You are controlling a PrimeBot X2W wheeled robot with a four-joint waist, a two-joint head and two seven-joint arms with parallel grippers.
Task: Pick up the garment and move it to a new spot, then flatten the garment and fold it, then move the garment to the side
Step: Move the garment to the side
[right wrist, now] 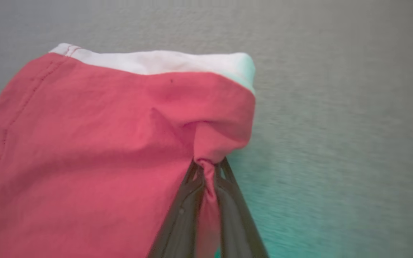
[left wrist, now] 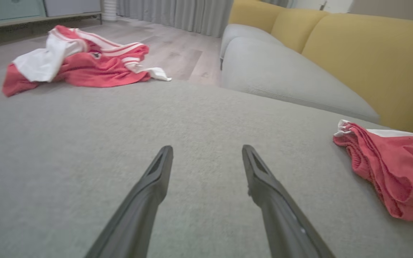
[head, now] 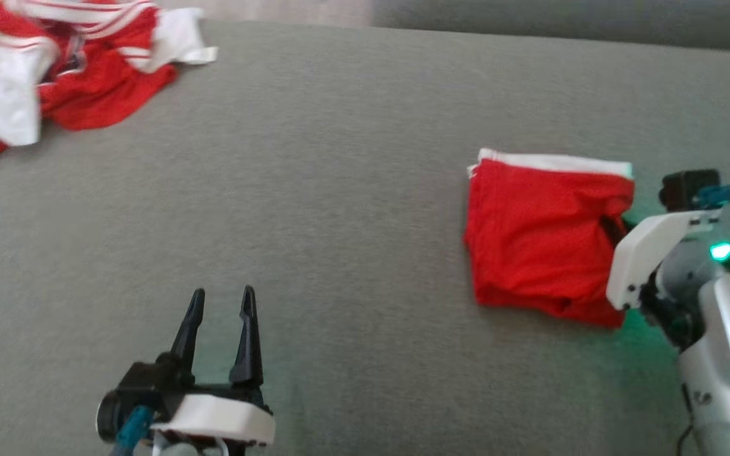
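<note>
The folded garment (head: pixel 542 234) lay on the grey cushion (head: pixel 339 190), well apart from the crumpled jersey (head: pixel 105 88). The right gripper (right wrist: pixel 208 165) was clamped on a tuck of the garment's edge farthest from the jersey, probably to drag it aside. The left gripper (head: pixel 222 294) hung open and idle, nearer the jersey.

Red garment (head: pixel 542 234) with white edge, grey cushion (head: pixel 339 190), red-and-white striped heap (head: pixel 86 95)
</note>
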